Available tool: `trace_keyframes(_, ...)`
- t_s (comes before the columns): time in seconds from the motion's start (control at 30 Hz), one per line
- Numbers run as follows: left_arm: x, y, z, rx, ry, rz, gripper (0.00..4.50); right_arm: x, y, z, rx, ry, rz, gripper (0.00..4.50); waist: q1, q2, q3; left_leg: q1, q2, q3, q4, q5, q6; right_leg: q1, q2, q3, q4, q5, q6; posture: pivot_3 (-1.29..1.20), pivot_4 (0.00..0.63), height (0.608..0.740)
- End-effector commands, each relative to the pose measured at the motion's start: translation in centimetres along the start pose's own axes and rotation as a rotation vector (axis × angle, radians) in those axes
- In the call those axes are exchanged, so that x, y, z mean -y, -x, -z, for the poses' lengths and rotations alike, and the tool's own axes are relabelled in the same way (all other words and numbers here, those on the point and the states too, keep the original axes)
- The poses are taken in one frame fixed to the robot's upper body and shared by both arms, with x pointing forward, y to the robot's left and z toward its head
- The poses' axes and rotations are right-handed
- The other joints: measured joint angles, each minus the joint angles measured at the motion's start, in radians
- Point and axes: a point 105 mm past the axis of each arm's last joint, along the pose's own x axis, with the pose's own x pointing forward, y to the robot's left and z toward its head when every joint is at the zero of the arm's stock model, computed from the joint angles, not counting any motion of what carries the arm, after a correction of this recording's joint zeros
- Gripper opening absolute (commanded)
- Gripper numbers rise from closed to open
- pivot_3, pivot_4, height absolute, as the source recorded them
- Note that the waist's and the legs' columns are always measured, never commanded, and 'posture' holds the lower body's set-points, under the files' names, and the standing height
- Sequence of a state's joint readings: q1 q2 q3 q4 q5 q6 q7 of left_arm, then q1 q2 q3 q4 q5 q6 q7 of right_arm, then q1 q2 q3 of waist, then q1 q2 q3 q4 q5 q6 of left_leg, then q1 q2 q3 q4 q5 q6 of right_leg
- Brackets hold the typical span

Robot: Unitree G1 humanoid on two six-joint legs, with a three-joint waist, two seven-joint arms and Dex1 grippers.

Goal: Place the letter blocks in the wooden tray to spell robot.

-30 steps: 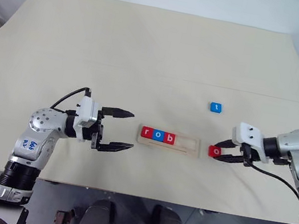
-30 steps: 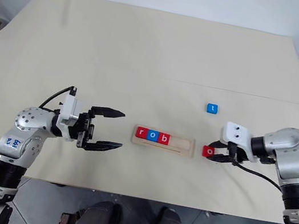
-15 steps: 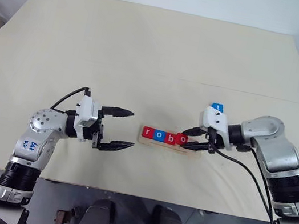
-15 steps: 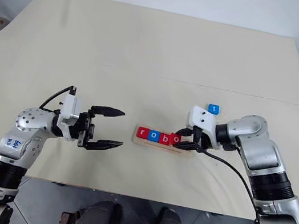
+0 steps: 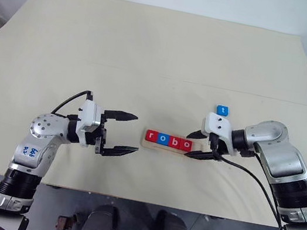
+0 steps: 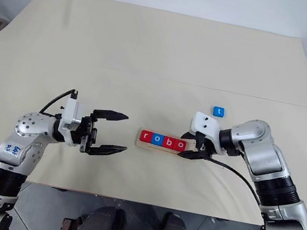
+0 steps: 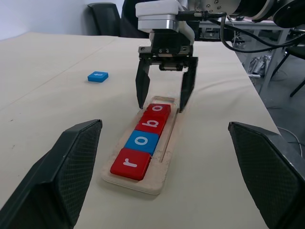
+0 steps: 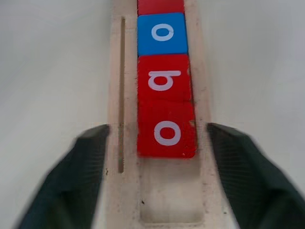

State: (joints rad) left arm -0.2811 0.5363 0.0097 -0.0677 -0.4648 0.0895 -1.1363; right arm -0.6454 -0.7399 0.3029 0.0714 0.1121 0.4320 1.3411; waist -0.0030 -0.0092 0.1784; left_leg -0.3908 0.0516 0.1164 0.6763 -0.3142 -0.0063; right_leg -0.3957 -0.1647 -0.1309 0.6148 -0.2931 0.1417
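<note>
Found one open slot at the right end of the wooden tray (image 8: pixel 162 200), past the second red "o" block (image 8: pixel 167 130). Straddled there by the right gripper (image 5: pixel 200 146), fingers spread to either side, blocking approach from the right. Blue "t" block (image 5: pixel 222 110) lay alone on open table (image 5: pixel 153 49), just behind that wrist. Left gripper (image 5: pixel 122 133), spread wide, hung just beside the tray's left end.

Head stereo pair looking down over beige desk (image 5: pixel 153 49); wrist cameras facing each other, sharing long pale wooden tray (image 7: pixel 164 157) close up.
</note>
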Motion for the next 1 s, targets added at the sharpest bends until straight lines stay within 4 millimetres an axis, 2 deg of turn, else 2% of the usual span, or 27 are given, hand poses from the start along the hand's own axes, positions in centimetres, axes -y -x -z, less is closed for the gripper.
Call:
trace_keyframes(0.03, 0.1, -0.1, -1.1, 0.024, -0.036, 0.008, 4.50, 0.6, 1.0, -0.7, 0.009, 0.043, 0.044, 4.47, 0.000, 0.000, 0.000, 0.000, 0.000, 0.000, 0.000, 0.000, 0.000, 0.000, 0.000, 0.000, 0.000, 0.000, 0.000, 0.00, 0.150, 0.740)
trace_keyframes(0.1, 0.1, -0.1, -1.0, 0.023, -0.036, 0.008, 4.50, 0.7, 1.4, -0.9, 0.023, 0.040, 0.057, 4.47, 0.000, 0.000, 0.000, 0.000, 0.000, 0.000, 0.000, 0.000, 0.000, 0.000, 0.000, 0.000, 0.000, 0.000, 0.000, 0.00, 0.150, 0.740)
trace_keyframes(0.2, 0.2, -0.1, -1.0, 0.022, -0.036, 0.006, 4.50, 0.9, 3.1, -0.9, 0.072, 0.028, 0.114, 4.47, 0.003, 0.000, 0.000, 0.000, 0.000, 0.000, 0.000, 0.000, 0.000, 0.000, 0.000, 0.000, 0.000, 0.000, 0.000, 0.00, 0.150, 0.740)
trace_keyframes(0.33, 0.2, 0.0, -1.1, 0.023, -0.034, 0.003, 4.50, 0.5, 4.5, 0.2, 0.087, -0.006, 0.172, 4.47, 0.005, 0.000, 0.000, 0.000, 0.000, 0.000, 0.000, 0.000, 0.000, 0.000, 0.000, 0.000, -0.001, 0.000, 0.000, 0.00, 0.150, 0.740)
trace_keyframes(0.43, 0.1, 0.1, -1.0, 0.022, -0.030, 0.005, 4.50, -0.4, 5.0, 0.8, 0.107, -0.052, 0.176, 3.88, 0.003, 0.000, 0.000, 0.000, 0.000, 0.000, -0.001, 0.000, 0.000, 0.000, 0.000, 0.000, -0.001, 0.000, 0.000, 0.00, 0.150, 0.740)
trace_keyframes(0.57, 0.1, -0.1, -0.9, 0.023, -0.024, 0.014, 4.50, -1.2, 4.6, 1.2, 0.104, -0.072, 0.163, 2.49, -0.001, 0.000, 0.000, 0.001, 0.000, 0.001, -0.001, 0.000, 0.000, 0.000, 0.000, 0.000, 0.000, 0.000, 0.000, 0.00, 0.150, 0.740)
trace_keyframes(0.8, -0.1, -0.3, -1.0, 0.024, -0.024, 0.022, 4.50, -1.6, 2.5, 1.6, 0.089, -0.085, 0.132, 0.11, 0.002, 0.000, 0.000, 0.000, 0.000, 0.000, 0.000, 0.000, 0.000, 0.000, 0.000, 0.000, -0.001, 0.000, 0.000, 0.00, 0.150, 0.740)
trace_keyframes(1.0, 0.0, -0.2, -1.0, 0.025, -0.024, 0.016, 4.50, -1.2, 0.9, 1.0, 0.094, -0.064, 0.128, 0.11, 0.001, 0.000, 0.000, 0.000, 0.000, 0.000, 0.000, 0.000, 0.000, 0.000, 0.000, 0.000, 0.000, 0.000, 0.000, 0.00, 0.150, 0.740)
